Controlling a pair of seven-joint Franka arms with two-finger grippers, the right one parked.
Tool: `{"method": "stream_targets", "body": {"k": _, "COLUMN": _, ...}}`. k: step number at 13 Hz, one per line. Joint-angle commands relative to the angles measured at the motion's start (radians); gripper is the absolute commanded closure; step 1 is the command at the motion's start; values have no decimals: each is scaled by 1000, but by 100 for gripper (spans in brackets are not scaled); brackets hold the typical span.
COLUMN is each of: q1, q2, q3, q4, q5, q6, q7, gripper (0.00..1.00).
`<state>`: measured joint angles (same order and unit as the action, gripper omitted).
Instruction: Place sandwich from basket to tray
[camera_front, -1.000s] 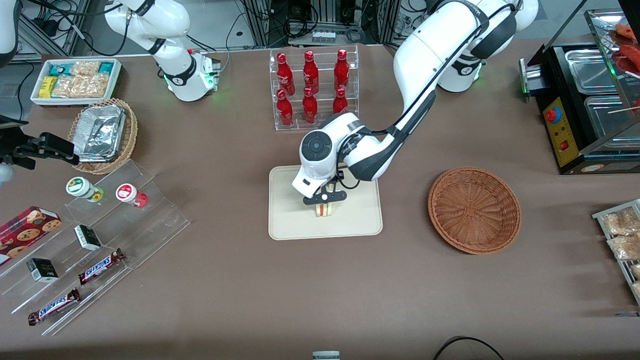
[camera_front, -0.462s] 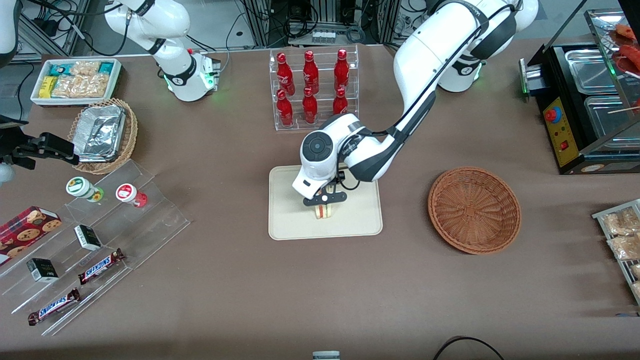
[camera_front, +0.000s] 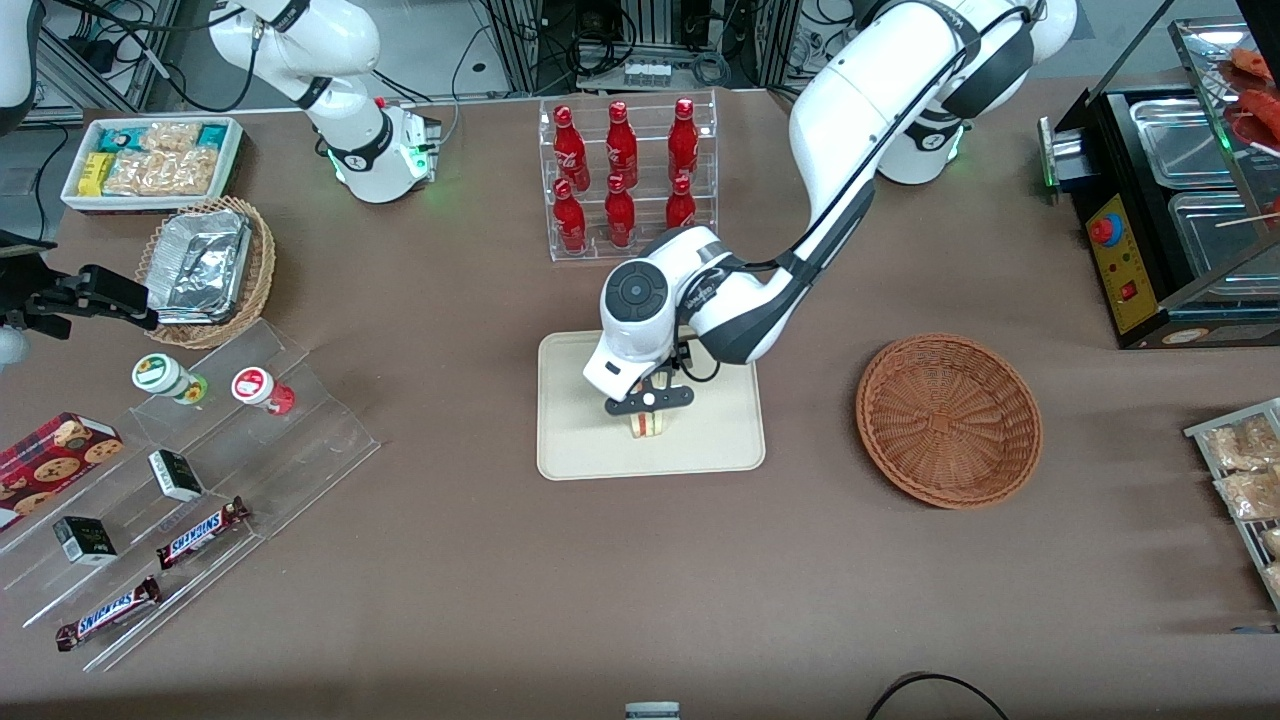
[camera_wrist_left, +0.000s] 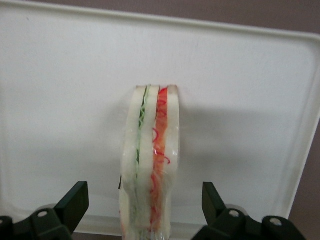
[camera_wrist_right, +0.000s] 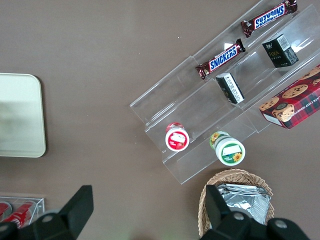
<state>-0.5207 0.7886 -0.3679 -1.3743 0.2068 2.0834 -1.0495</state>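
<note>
Nearest the front camera, toward the parked arm's end of the table, a clear tiered display stand holds two Snickers bars, two small dark boxes, two round-lidded cups and one red cookie box.

At the table's middle lies one cream tray, and on it, a little toward five o'clock from the tray's centre, stands the single sandwich, upright on its edge with its green and red-orange filling layers facing up. The wrist camera shows it resting on the tray surface.

Directly above it hangs the left gripper. Its fingers are spread wide, one on each side of the sandwich with clear gaps, touching nothing. So the sandwich appears released.

At three o'clock from the tray, well apart from it toward the working arm's end, sits one reddish-brown wicker basket, with nothing in it.

As I judge it, the task is all but done: the sandwich is out of the basket and set on the tray. What seems left is for the arm to lift clear without knocking the wedge over.

Farther from the camera, at twelve o'clock from the tray, one clear rack holds six red bottles. One tan basket of foil containers and one white bin of snack packets sit toward the parked arm's end.
</note>
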Motion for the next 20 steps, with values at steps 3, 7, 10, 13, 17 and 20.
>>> {"method": "stream_targets", "body": {"k": 3, "q1": 27, "q2": -121, "q3": -5, "q4": 4, "q5": 0, "q6": -117, "q7": 23, "gripper": 0}}
{"method": "stream_targets", "body": {"k": 7, "q1": 80, "q2": -212, "q3": -2, "q4": 1, "q5": -67, "q6": -204, "q7": 178, "gripper": 0}}
{"method": "stream_targets", "body": {"k": 10, "q1": 131, "q2": -265, "q3": 0, "q4": 1, "q5": -78, "q6": -297, "q7": 272, "gripper": 0}}
{"method": "stream_targets", "body": {"k": 13, "q1": 250, "q2": -328, "q3": 1, "q4": -8, "q5": -79, "q6": -423, "q7": 311, "gripper": 0}}
{"method": "stream_targets", "body": {"k": 17, "q1": 367, "q2": -370, "q3": 3, "q4": -60, "q5": -78, "q6": -456, "q7": 496, "gripper": 0}}
{"method": "stream_targets", "body": {"k": 20, "q1": 412, "q2": -393, "q3": 3, "q4": -71, "q5": -79, "q6": -457, "q7": 546, "gripper": 0}}
